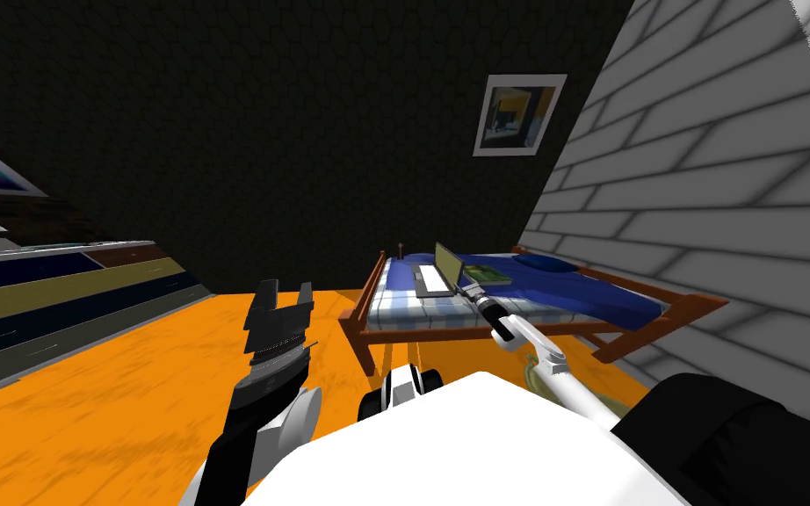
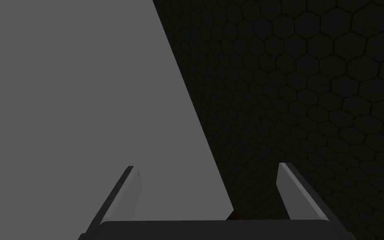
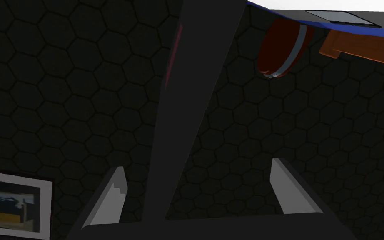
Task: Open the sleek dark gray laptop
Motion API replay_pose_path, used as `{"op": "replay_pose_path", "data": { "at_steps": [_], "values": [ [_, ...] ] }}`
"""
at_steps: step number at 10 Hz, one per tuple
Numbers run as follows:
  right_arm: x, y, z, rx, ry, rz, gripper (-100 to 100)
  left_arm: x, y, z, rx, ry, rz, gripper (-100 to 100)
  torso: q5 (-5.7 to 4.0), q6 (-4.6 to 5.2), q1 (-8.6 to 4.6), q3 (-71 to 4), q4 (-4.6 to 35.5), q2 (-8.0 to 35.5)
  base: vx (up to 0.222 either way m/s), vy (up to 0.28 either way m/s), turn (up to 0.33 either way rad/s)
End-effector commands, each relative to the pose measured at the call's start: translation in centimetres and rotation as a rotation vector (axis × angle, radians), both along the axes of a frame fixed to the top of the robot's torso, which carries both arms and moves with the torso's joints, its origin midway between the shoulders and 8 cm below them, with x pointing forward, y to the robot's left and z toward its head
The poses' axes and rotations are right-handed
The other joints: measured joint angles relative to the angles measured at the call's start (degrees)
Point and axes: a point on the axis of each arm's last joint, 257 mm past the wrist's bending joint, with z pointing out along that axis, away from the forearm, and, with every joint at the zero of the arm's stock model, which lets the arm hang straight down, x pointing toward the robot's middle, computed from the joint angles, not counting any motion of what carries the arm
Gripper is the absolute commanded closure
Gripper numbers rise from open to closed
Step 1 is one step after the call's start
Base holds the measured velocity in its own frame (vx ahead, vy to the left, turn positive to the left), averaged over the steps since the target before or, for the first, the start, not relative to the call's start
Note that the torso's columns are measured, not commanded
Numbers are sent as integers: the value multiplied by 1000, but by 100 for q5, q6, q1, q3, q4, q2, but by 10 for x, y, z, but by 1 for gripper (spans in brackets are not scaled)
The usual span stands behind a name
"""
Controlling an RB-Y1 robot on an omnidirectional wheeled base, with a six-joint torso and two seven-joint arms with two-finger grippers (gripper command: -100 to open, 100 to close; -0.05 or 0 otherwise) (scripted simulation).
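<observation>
Bed frame (image 1: 658, 331): reddish-brown wood, smooth. Bedding (image 1: 588, 294): blue cloth, checked at near end. Floor (image 1: 113, 413): orange, streaky wood grain, slight sheen. Back wall (image 1: 263, 132): dark, matt, hexagon texture. Side wall (image 1: 711, 220): pale brick. Laptop (image 3: 187, 104) lid: dark grey, matt, smooth.

1. Bright, even light falls on the bed (image 1: 355, 323) and its laptop (image 1: 437, 277).
2. Soft grey shadow bands cross the brick wall (image 1: 702, 220) right of the bed.
3. Behind the bed, the hexagon-patterned wall (image 1: 263, 132) is near black; both wrist views are dim.
</observation>
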Motion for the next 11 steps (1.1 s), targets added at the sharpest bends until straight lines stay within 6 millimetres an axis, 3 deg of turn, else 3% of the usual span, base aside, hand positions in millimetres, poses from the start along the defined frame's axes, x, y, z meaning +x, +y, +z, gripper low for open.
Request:
{"op": "replay_pose_path", "data": {
  "at_steps": [1,3,4,8,9,10,11],
  "values": [
    [1,-32,-2,-140,46,-56,-100,0,0,0,0,0,0,0,2,-1,4,-3,-1,-6,56,68,43],
    [1,-52,-2,-225,73,-91,-100,0,0,0,0,0,0,0,0,-1,-1,-6,-3,-10,57,59,39],
    [-1,-43,-2,-199,64,-77,-100,0,0,0,0,0,0,0,-1,-1,-4,-4,-2,-5,20,22,8],
    [2,-74,4,-204,75,-167,-100,0,0,0,0,0,0,0,-3,3,-13,5,3,7,-43,-34,205],
    [1,-69,3,-205,74,-153,-100,0,0,0,0,0,0,0,-1,0,-3,-1,0,-2,-24,-20,40],
    [2,-64,2,-204,73,-138,100,0,0,0,0,0,0,0,2,3,7,-9,-4,-15,16,10,-190],
    [1,-58,1,-205,71,-119,100,0,0,0,0,0,0,0,4,4,13,-15,-7,-24,45,34,-206]
  ]
}}
